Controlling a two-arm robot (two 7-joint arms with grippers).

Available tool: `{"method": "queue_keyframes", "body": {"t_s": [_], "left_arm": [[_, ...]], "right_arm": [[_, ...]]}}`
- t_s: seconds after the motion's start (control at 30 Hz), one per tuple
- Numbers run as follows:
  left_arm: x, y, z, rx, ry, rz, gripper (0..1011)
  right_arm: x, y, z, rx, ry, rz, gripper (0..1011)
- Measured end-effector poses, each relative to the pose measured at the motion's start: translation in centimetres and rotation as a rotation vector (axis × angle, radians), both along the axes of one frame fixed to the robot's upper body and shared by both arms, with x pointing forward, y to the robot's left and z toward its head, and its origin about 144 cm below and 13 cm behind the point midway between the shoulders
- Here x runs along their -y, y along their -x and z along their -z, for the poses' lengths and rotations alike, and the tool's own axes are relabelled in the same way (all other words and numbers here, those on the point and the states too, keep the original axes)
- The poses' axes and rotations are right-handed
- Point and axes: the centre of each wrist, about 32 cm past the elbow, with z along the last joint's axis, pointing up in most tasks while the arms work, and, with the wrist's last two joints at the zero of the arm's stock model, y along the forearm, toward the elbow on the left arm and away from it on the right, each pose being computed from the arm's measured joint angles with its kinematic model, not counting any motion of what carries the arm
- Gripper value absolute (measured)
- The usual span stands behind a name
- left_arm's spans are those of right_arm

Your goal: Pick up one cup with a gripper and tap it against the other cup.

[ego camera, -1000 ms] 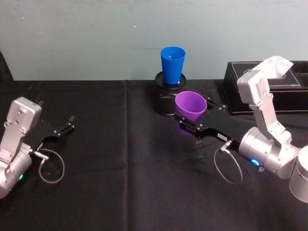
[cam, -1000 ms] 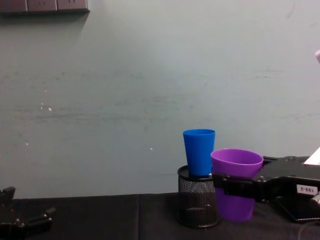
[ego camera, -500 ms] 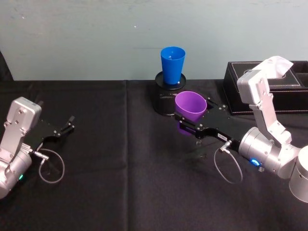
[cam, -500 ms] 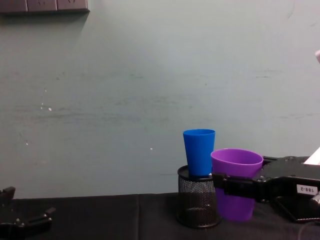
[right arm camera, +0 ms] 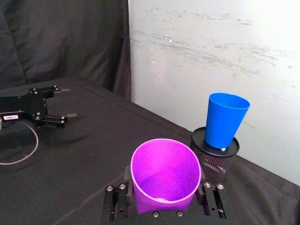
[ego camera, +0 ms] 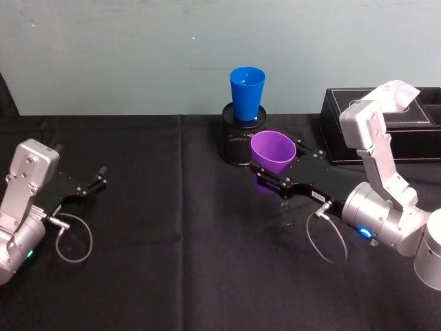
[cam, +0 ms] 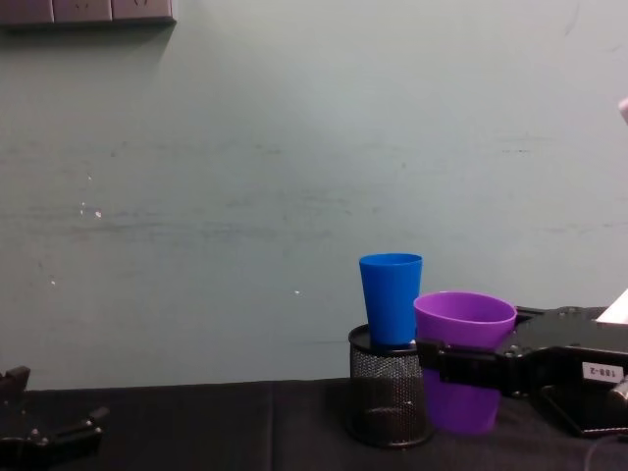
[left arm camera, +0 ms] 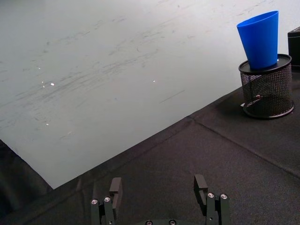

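My right gripper (ego camera: pixel 275 169) is shut on the purple cup (ego camera: pixel 273 152), clamping its sides below the rim. The cup is upright and just above the black cloth. From the right wrist, the purple cup (right arm camera: pixel 165 173) sits between the two black jaws. The blue cup (ego camera: pixel 247 92) stands upright on a black mesh pen holder (ego camera: pixel 236 143) at the back, just beyond and left of the purple cup. A small gap separates the two. In the chest view the purple cup (cam: pixel 464 358) overlaps the holder (cam: pixel 386 404) below the blue cup (cam: pixel 391 298). My left gripper (ego camera: pixel 92 185) rests open at the far left.
A black box (ego camera: pixel 415 132) stands at the back right, behind my right arm. A black cloth (ego camera: pixel 172 262) covers the table up to the pale wall. The left gripper (left arm camera: pixel 158 187) points across bare cloth towards the wall.
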Motion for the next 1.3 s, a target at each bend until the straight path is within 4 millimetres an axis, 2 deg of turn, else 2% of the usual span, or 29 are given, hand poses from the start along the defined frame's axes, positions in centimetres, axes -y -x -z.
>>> {"method": "queue_keyframes", "body": {"t_s": [0.23,0.33,0.53,0.57,0.73,0.9,1.3], "left_arm": [[0.0,0.0,0.0,0.000,0.000,0.000,1000],[0.0,0.0,0.0,0.000,0.000,0.000,1000],[0.0,0.0,0.0,0.000,0.000,0.000,1000],[0.0,0.0,0.0,0.000,0.000,0.000,1000],[0.0,0.0,0.0,0.000,0.000,0.000,1000],[0.0,0.0,0.0,0.000,0.000,0.000,1000],[0.0,0.0,0.0,0.000,0.000,0.000,1000]], "right_arm": [[0.0,0.0,0.0,0.000,0.000,0.000,736],[-0.1,-0.5,-0.6,0.007,0.022,-0.001,736],[0.1,-3.3,-1.8,-0.010,0.048,0.010,736],[0.1,-3.3,-1.8,-0.010,0.048,0.010,736],[0.2,-6.2,-2.1,-0.049,0.017,0.025,736],[0.0,-7.8,-2.1,-0.081,-0.016,0.025,736],[-1.7,-9.4,-1.8,-0.110,-0.033,0.020,736]]}}
